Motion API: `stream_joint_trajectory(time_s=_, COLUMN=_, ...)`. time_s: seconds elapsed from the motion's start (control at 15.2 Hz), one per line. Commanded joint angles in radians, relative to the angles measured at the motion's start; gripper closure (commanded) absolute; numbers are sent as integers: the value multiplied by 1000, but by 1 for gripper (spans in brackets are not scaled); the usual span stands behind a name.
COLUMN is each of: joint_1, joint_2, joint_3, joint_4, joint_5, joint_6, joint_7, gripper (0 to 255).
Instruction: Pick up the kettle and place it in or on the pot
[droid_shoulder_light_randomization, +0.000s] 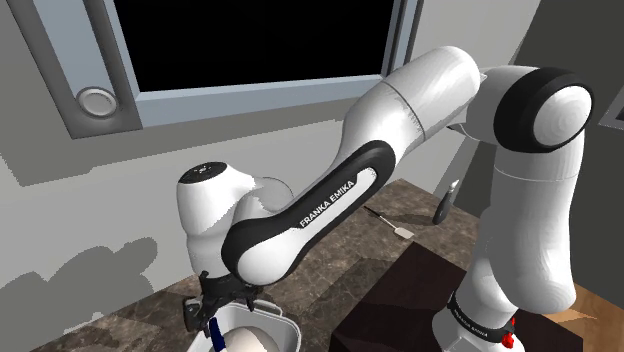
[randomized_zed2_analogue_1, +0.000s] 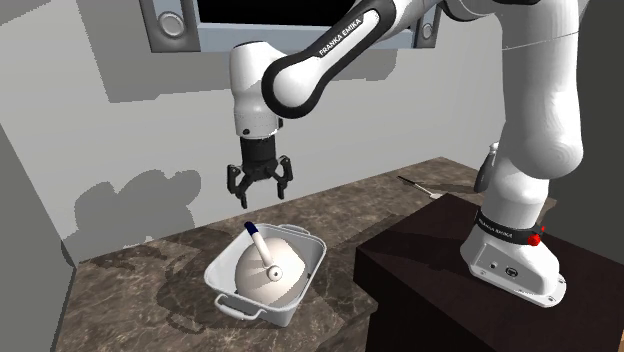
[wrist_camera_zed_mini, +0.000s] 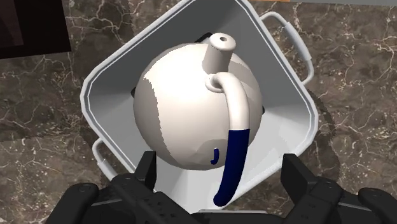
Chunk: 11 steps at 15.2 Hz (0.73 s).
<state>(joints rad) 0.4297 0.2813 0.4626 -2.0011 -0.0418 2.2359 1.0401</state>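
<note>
A round white kettle (wrist_camera_zed_mini: 184, 108) with a short spout and a white-and-dark-blue handle (wrist_camera_zed_mini: 232, 153) sits inside a white square pot (wrist_camera_zed_mini: 114, 83) with two side handles. In the second exterior view the kettle (randomized_zed2_analogue_1: 268, 268) rests in the pot (randomized_zed2_analogue_1: 300, 290) on the marble counter. My black gripper (randomized_zed2_analogue_1: 261, 195) hangs open straight above it, well apart from the handle tip. In the wrist view the fingers (wrist_camera_zed_mini: 147, 168) stand wide on either side of the handle without touching it. The shoulder view has the gripper (droid_shoulder_light_randomization: 222, 300) just above the kettle (droid_shoulder_light_randomization: 250, 340) at the lower edge.
The dark brown marble counter (randomized_zed2_analogue_1: 130, 290) runs along a grey wall. A window above it opens onto a black area (droid_shoulder_light_randomization: 260, 40). A small spatula (droid_shoulder_light_randomization: 390, 222) and a dark upright utensil (droid_shoulder_light_randomization: 447, 200) lie near the counter's far end. My dark stand (randomized_zed2_analogue_1: 420, 260) borders the pot.
</note>
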Motion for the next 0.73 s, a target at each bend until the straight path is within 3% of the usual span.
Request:
stream_joint_trajectory(time_s=0.0, joint_1=-5, joint_2=-19, joint_3=3, joint_4=13, joint_5=10, joint_6=-30, joint_7=-7, gripper=0)
stream_joint_trajectory(time_s=0.2, joint_1=-17, joint_2=-64, joint_3=9, joint_4=55, joint_5=34, joint_6=-114, joint_7=-23, gripper=0)
stream_joint_trajectory(time_s=0.66, joint_1=-16, joint_2=-64, joint_3=9, joint_4=55, joint_5=34, joint_6=-114, joint_7=-23, gripper=0)
